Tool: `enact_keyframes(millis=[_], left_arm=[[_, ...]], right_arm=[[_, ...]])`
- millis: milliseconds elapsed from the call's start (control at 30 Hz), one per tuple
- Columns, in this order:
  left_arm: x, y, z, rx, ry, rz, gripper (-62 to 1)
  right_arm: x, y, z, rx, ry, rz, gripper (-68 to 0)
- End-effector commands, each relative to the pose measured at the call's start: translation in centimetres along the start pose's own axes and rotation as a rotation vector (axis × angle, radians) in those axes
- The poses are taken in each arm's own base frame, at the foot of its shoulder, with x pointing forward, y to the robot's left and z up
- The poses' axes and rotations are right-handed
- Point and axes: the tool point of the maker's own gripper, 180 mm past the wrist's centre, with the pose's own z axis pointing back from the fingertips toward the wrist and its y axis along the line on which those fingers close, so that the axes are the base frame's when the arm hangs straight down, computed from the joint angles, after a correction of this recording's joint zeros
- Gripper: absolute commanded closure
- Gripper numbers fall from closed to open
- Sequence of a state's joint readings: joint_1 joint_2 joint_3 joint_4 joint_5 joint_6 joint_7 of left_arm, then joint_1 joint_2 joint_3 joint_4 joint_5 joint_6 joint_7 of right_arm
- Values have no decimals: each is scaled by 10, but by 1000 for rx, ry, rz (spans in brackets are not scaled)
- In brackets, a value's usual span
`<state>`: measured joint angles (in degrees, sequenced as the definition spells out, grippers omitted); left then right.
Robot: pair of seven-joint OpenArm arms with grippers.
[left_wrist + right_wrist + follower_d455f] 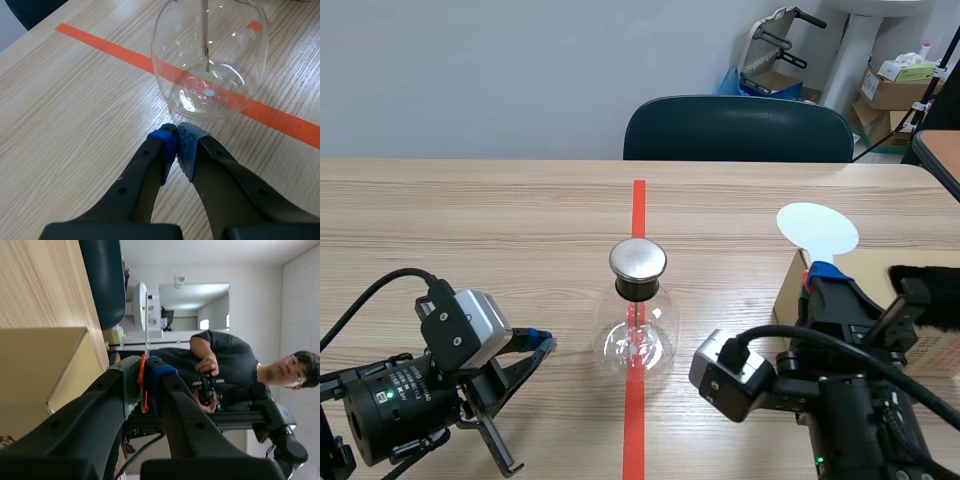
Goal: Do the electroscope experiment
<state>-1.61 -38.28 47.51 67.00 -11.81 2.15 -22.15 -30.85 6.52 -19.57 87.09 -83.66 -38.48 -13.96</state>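
while closed, l pincer (nr flask)

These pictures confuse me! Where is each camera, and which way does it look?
Scene view: between the arms, facing across the table at the flask; both arms show.
Left wrist view: on the left arm, looking down at the flask; shut jaws show.
Right wrist view: on the right arm, tipped sideways toward a person; jaws pinch the white paddle.
Scene and left wrist share the flask.

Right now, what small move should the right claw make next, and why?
Probably carry the white disc toward the metal cap of the glass flask: the right claw is shut on its orange handle, well apart from the cap, and the left claw is shut near the flask.
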Motion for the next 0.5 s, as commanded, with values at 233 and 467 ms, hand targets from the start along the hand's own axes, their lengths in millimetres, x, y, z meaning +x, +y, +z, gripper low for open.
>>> enact_keyframes(millis=[233,467], left_arm=[[10,-1,-2,-1,-34,0,-12],[10,-1,-2,-1,-34,0,-12]], right_arm=[[-3,-5,-2,-20,-1,9,-18],[25,-4,0,-19,-160,10,-18]])
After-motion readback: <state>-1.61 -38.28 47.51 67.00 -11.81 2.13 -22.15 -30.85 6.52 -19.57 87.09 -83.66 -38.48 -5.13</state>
